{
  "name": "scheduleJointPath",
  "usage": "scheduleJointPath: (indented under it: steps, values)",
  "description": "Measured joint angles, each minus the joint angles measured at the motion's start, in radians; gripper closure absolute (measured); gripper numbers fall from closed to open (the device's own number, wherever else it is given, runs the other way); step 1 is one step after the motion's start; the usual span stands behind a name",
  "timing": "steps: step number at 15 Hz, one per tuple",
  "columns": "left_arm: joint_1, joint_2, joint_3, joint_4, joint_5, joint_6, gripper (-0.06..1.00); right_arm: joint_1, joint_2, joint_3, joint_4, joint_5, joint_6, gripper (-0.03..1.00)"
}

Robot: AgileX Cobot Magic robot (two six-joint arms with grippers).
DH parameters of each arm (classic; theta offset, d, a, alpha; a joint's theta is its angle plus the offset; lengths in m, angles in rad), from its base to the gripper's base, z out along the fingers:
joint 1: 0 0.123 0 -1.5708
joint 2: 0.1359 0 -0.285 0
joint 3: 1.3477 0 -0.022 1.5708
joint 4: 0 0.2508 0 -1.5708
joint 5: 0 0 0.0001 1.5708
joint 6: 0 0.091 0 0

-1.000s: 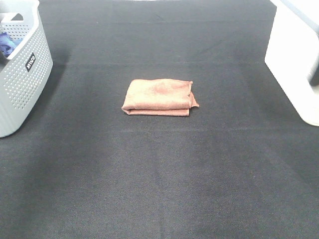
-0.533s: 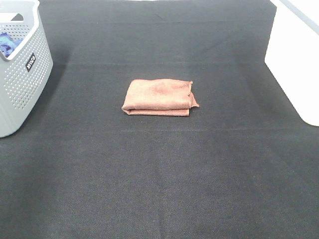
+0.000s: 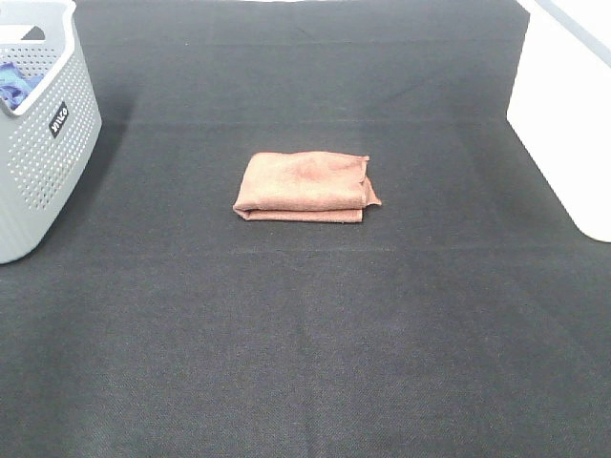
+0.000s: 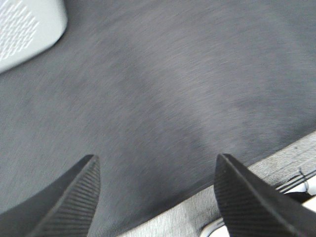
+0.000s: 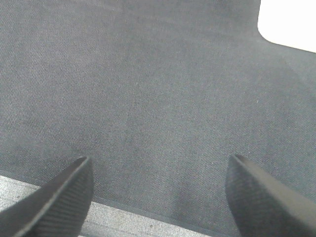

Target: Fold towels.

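**Currently: Towel Folded, Both Arms Clear — Verify Before Proceeding**

Currently the towel (image 3: 305, 186) lies near the middle of the black table cover (image 3: 305, 363), folded into a compact rectangle with layered edges showing along its near side. One corner flap protrudes at its right end. It sits well apart from the grey perforated basket (image 3: 43, 134) at the left and from the white container (image 3: 568, 114) at the right.

**Gripper state.** The left gripper (image 4: 155, 190) has its jaws spread wide with nothing between them; beneath it is bare cover and the cover's front edge. The right gripper (image 5: 158, 192) is likewise spread and empty, over the same kind of ground. Neither arm appears in the high view.

**Assessment.** The fold appears essentially complete. The step in hand is judged to be a retreat or a reset.

**Procedure notes.**
1. Hold both arms off the cloth so the stacked layers are not disturbed.
2. If the protruding corner needs tidying, approach from the right end with the right gripper, low and flat.
3. Pinch only the loose flap, not the whole stack.
4. Soft microfibre is likely to drag on the cover; lift slightly before moving.
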State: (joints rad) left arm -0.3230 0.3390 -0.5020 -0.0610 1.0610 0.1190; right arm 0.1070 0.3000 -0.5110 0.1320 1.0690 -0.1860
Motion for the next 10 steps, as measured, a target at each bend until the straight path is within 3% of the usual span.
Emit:
scheduleJointPath:
  steps: [10]
  values:
    - [0.005, 0.0, 0.0, -0.01, -0.002, 0.014, 0.31, 0.0, -0.008, 0.0, 0.002, 0.001, 0.0, 0.26]
